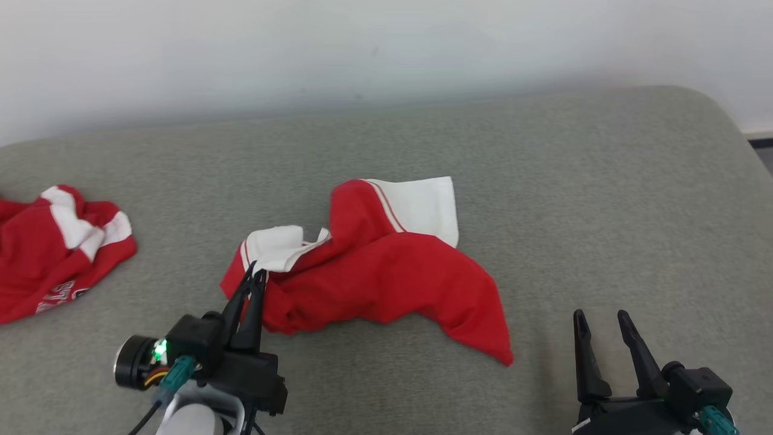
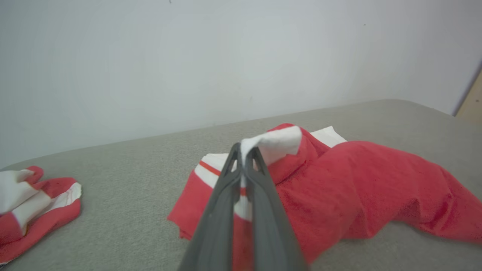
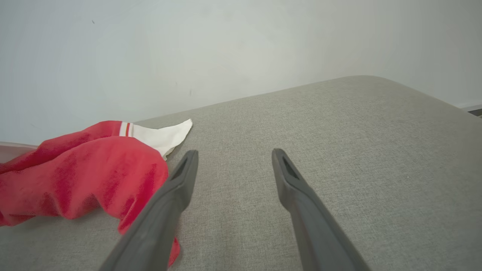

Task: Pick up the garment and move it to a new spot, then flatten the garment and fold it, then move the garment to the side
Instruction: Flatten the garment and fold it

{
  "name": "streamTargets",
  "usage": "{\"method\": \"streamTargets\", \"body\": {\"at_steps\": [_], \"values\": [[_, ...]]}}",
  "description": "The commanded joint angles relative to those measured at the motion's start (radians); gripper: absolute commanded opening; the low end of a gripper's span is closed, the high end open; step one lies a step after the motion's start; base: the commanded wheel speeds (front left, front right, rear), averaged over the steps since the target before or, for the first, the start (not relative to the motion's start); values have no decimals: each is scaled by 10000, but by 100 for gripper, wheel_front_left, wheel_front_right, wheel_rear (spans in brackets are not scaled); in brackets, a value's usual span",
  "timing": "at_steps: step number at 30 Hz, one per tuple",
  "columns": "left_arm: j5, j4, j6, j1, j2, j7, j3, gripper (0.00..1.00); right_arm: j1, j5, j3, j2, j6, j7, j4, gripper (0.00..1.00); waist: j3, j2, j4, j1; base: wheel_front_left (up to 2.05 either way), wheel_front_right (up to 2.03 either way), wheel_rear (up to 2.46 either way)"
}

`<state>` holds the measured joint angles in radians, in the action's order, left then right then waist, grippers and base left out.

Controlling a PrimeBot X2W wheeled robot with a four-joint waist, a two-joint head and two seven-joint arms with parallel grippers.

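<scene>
One white cuff (image 1: 278,246) of red garment (image 1: 386,278) pinched in left hand (image 1: 258,270); right hand (image 1: 601,315) spread, seemingly near hem.

Plain indoor room, home or test space not distinguishable. Wide grey fabric-covered cushion surface with rounded corner (image 1: 604,181) abuts a bare white painted wall (image 1: 362,42).

We can make out one piece of print: white lettering (image 1: 57,297) on the lower edge of the red and white garment (image 1: 36,266) lying at the far left of the grey surface (image 1: 604,211) in the head view. It runs slantwise across creased cloth and is too small and folded for us to read a single letter with certainty, so we can give no word, brand or number from it
</scene>
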<state>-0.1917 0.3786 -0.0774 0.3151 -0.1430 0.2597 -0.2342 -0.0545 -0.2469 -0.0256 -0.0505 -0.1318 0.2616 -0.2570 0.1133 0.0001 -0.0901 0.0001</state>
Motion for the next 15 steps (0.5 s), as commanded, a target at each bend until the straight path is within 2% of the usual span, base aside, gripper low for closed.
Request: {"method": "streamTargets", "body": {"at_steps": [1, 7, 15], "values": [[-182, -217, 64, -357, 61, 61, 114, 0, 135, 6, 29, 4, 22, 49, 21, 100, -165, -1, 477, -1, 0, 0, 0], [-671, -1412, 351, -1641, 418, 61, 764, 0, 98, 73, 19, 1, 22, 49, 46, 100, -106, -1, 1104, -1, 0, 0, 0], [-1149, -1185, 384, -3127, 811, 61, 908, 0, 37, 227, 35, 1, 22, 50, -8, 100, -61, -1, 1323, -1, 0, 0, 0]]}}
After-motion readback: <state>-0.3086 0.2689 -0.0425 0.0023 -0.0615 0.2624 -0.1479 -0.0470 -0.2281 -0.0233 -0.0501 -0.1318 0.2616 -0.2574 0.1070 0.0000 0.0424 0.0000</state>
